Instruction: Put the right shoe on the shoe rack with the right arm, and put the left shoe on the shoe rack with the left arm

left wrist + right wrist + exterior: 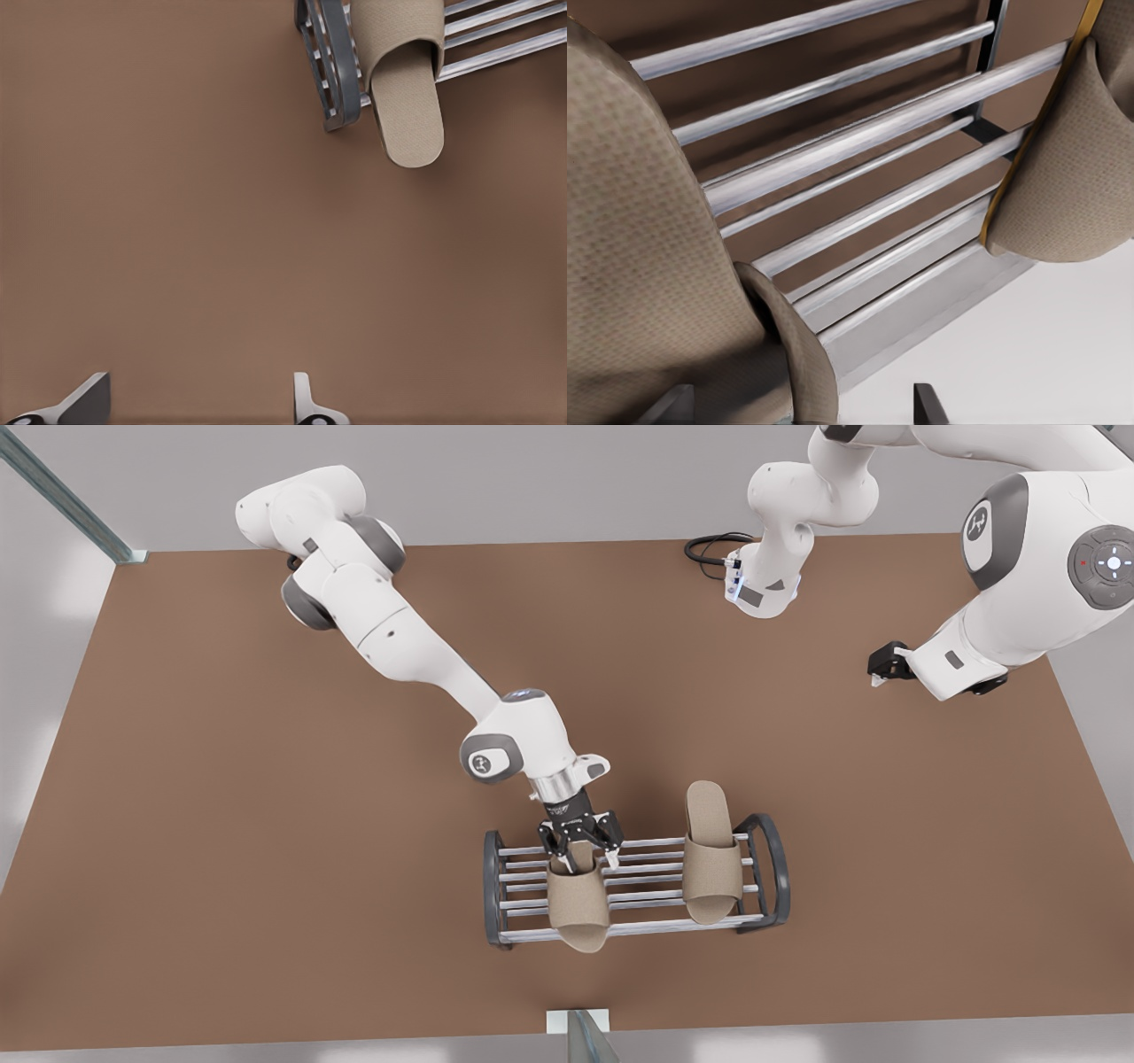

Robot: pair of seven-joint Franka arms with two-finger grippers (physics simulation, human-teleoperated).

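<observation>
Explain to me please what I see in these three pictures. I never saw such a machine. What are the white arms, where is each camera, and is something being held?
These are simulator renders of two white Franka robot arms over a brown table. The front view looks down on the scene. A shoe rack of silver bars between dark end frames carries two beige slippers. The right gripper, fingers open, is at the strap of the slipper on the front view's left; its wrist camera sees that slipper and the bars from close by. It holds nothing. The other slipper lies on the rack alone. The left gripper waits open, away from the rack, at the front view's right; its wrist camera sees that slipper farther off.
</observation>
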